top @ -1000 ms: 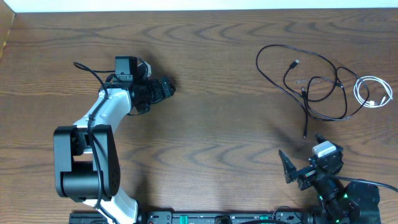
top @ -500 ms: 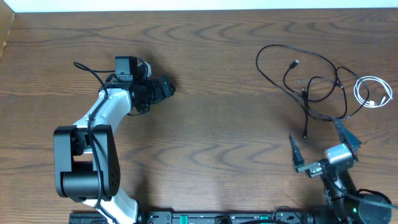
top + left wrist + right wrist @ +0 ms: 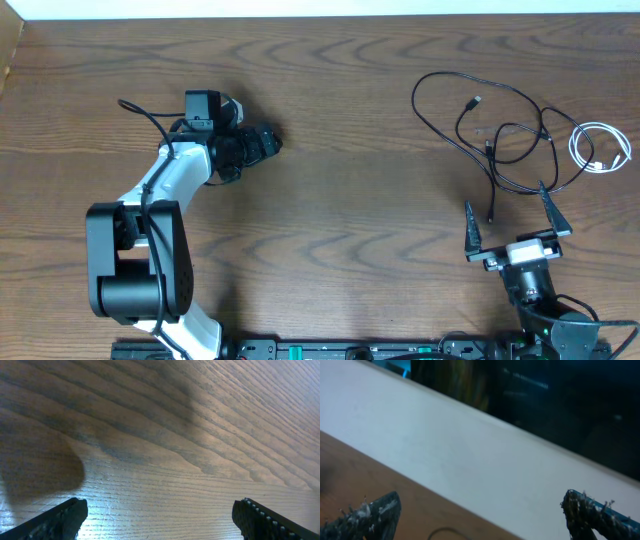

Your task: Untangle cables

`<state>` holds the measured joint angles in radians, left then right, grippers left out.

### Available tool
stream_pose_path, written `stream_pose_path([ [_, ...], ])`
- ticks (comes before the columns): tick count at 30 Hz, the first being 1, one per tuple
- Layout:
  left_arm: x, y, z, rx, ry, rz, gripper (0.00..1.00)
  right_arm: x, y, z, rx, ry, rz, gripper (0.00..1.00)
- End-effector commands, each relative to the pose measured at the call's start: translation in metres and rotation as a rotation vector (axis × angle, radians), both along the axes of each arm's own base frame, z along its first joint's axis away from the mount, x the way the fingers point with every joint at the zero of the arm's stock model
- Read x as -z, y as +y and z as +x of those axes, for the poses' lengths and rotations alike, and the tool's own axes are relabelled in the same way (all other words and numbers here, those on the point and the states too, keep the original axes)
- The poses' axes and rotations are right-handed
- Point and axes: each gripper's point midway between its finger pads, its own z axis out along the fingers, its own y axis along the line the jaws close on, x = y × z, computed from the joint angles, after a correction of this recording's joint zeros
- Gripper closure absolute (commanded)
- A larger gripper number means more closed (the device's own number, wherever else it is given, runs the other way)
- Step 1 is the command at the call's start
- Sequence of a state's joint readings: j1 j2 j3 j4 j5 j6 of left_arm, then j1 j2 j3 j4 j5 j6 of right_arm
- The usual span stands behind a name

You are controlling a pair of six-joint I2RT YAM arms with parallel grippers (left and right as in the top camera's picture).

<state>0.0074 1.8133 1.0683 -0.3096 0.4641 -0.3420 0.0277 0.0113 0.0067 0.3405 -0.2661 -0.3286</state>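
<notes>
Looking overhead, limp, light cables (image 3: 545, 130) lie just ahead of the right gripper (image 3: 504, 197), whose jaws gape empty (pinch near a plug). Left wrist: left gripper (image 3: 160, 520) spread wide, cables nowhere near. Right wrist: jaws wide, nothing between.

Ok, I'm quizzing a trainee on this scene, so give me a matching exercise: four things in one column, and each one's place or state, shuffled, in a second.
Things:
1. white cable
2. black cables
3. left gripper
4. right gripper

Places or states:
A. open over bare table, far from every cord
B. small coil at the far right
C. open, just short of the tangle's near end
D. loose, overlapping loops

Pairs: 1-B, 2-D, 3-A, 4-C
</notes>
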Motion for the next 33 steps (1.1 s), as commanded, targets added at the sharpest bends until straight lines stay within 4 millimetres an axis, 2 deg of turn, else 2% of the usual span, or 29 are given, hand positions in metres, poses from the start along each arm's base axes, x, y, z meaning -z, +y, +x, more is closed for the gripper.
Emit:
stream_pose_path([
  [1,0.001,0.003,0.001,-0.001,-0.002,0.015,0.02,-0.002,-0.008,0.001,0.051,-0.011,-0.001,0.01],
  [4,0.001,0.003,0.001,-0.001,-0.002,0.015,0.02,0.016,-0.010,0.007,0.060,0.067,-0.002,0.01],
  [11,0.001,0.003,0.001,-0.001,-0.002,0.015,0.02,0.092,-0.010,0.015,0.056,0.387,0.002,0.01],
  [33,0.001,0.003,0.001,-0.001,-0.002,0.015,0.02,0.094,-0.012,0.016,0.066,0.407,0.042,0.01],
])
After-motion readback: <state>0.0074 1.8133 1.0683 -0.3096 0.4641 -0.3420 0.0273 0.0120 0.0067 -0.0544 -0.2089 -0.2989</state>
